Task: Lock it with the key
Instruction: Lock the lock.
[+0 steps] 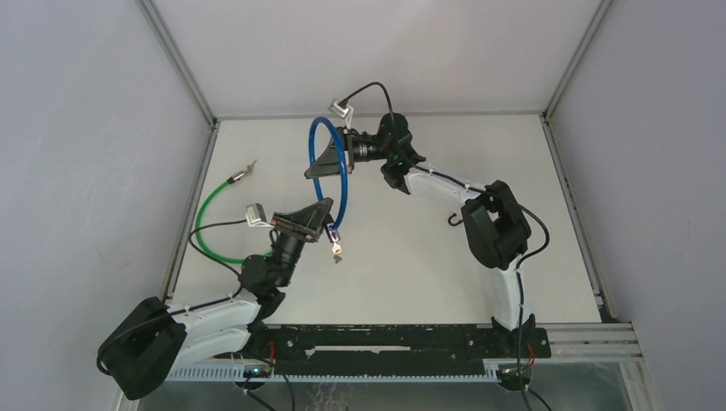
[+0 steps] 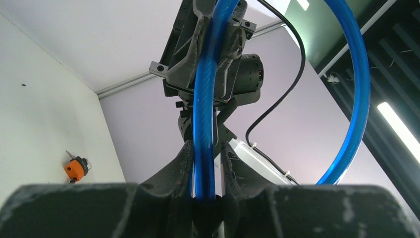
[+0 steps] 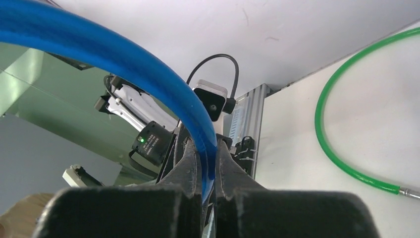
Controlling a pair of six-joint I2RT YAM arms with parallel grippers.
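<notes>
blue cable lock (image 2: 357, 99) was what both arms held, lifted off the tabletop (image 1: 428, 265) as an upright loop left of the middle. the left gripper (image 2: 208, 163) was clamped on it: in my left wrist view the cable ran straight up out of the narrow gap between the two fingers, touching both. that hold sat at the lower end of the loop, on the side nearer the bases. the right gripper (image 3: 205, 158) was closed on the same cable further up the loop, towards the far edge; in my right wrist view the blue curve came down from the upper left and ended pinched between the fingers. from overhead the two claws stood near each other, one above the other along the loop, without touching.

below the left gripper's hold a short tail of the lock ended in a metal end piece (image 1: 336, 251). it hung free above the tabletop.

an orange key fob (image 2: 75, 169) with a bit of silver metal on it lay on the white tabletop close to the foot of a wall, well apart from both claws. i saw it only in the left wrist view.

a green cable (image 3: 381, 182) lay in an open curve by the left edge of the tabletop, its metal tip (image 1: 244, 169) pointing towards the far side.
</notes>
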